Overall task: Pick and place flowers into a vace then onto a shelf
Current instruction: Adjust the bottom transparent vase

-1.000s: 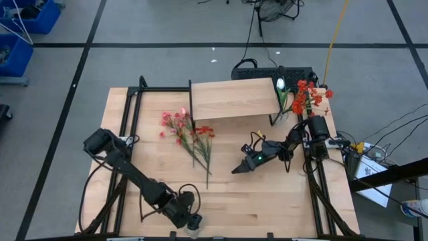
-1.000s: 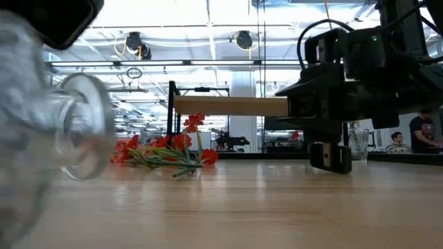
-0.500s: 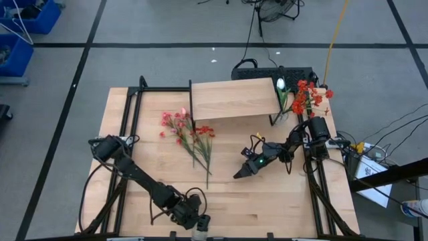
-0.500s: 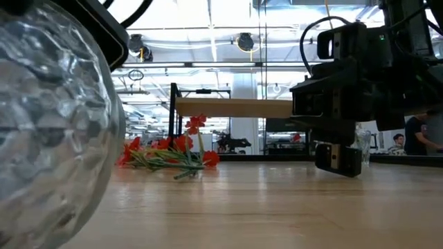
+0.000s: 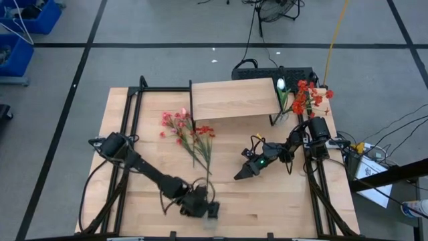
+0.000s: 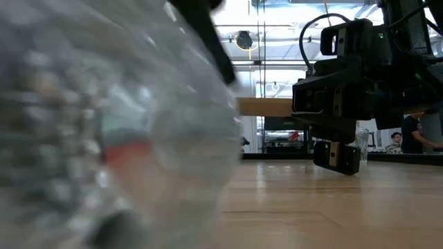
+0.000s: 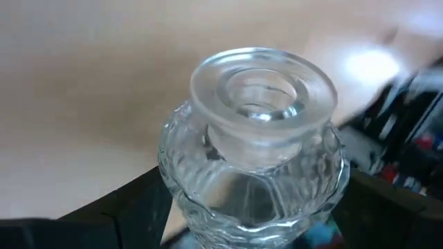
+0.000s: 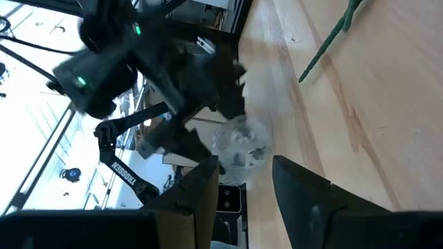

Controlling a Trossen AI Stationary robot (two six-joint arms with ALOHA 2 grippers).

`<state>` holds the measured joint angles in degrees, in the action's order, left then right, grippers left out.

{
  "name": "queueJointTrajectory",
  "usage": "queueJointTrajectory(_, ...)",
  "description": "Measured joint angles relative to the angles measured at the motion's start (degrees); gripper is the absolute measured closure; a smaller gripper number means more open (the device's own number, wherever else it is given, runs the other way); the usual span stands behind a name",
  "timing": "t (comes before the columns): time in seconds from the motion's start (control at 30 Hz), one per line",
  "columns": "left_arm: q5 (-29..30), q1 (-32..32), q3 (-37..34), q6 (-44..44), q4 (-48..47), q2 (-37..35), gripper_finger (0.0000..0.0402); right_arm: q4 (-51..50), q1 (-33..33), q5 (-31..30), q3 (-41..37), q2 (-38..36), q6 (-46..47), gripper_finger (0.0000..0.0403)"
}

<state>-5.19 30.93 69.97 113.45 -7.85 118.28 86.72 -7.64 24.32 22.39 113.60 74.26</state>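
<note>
My left gripper [image 5: 204,207] is near the table's near edge and is shut on a clear ribbed glass vase [image 7: 252,159], which fills the left of the low view as a blur [image 6: 104,138]. Loose sprays of red and pink flowers [image 5: 192,137] lie flat on the tabletop in front of the shelf [image 5: 234,99], a pale board on black legs. A second glass vase with red flowers and a white bud [image 5: 294,99] stands by the shelf's right end. My right gripper [image 5: 239,174] is open and empty, low over the table's middle right [image 6: 336,155]. My left gripper pinches the vase's round body [image 7: 180,187] between its two fingers [image 7: 131,207], one on each side, below the neck. The flared mouth [image 7: 263,83] points back toward the wrist camera. I cannot tell whether the vase touches the table.
Black frame rails run along the table's left side [image 5: 127,120] and right side [image 5: 317,181]. Bare tabletop lies between the two grippers [image 5: 267,207]. A person sits in the room beyond the table [image 6: 419,135].
My left gripper has carried the vase along the near edge toward the table's right and a little toward the far edge. The vase has swung round in front of the low camera and now hides the loose flowers there.
</note>
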Motion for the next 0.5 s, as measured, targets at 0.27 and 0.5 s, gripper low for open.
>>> queueJointTrajectory(0.27,10.3,-3.7,-0.6,-8.3,2.0,-0.1,0.0076,0.0,0.0,0.0,0.0,0.0,0.0,0.0273)
queueJointTrajectory(0.5,17.0,-4.3,-0.7,-18.6,2.3,-0.1,0.0076,0.0,0.1,-0.1,0.0,0.0,0.7,0.0273)
